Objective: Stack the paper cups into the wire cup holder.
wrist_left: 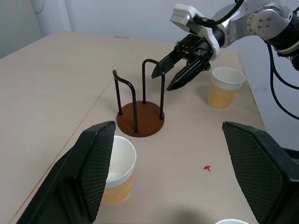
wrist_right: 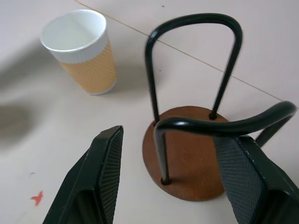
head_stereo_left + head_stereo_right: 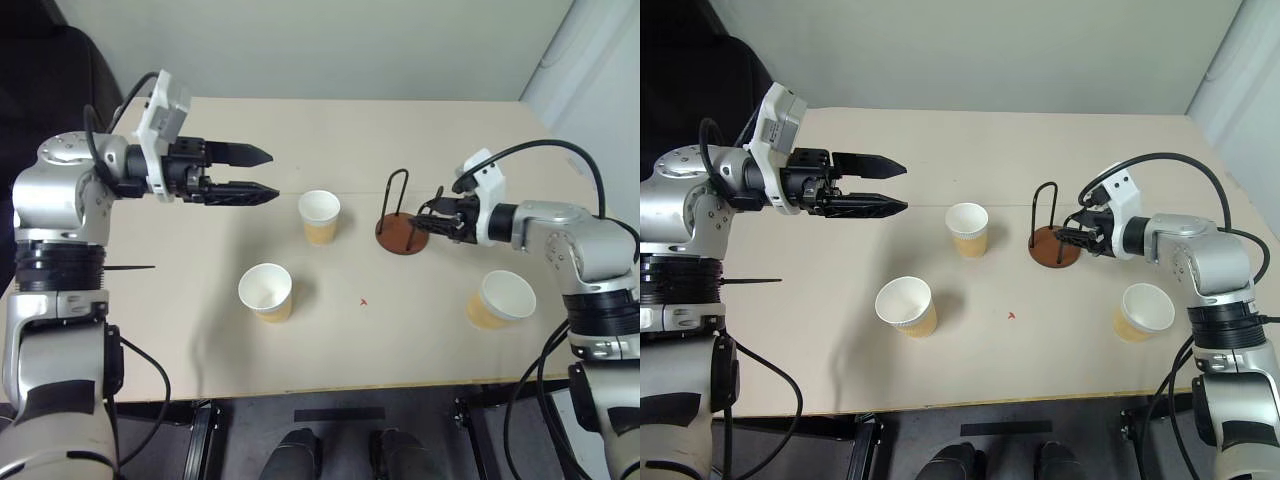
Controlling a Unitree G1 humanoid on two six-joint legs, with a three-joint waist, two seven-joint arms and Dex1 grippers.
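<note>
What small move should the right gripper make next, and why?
Probably ease the right gripper forward and close on the near wire loop of the wire cup holder to steady it. Its jaws stand open right at the holder, which is empty, and all three paper cups sit apart on the table.

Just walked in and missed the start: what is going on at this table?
A two-armed robot is set to stack paper cups into the wire cup holder. Nothing is stacked yet: three cups stand apart on the table, one beside the holder, one nearer the robot, one on its right. The right tool is open at the holder's top, not gripping it. The left tool hangs open above the table.
</note>
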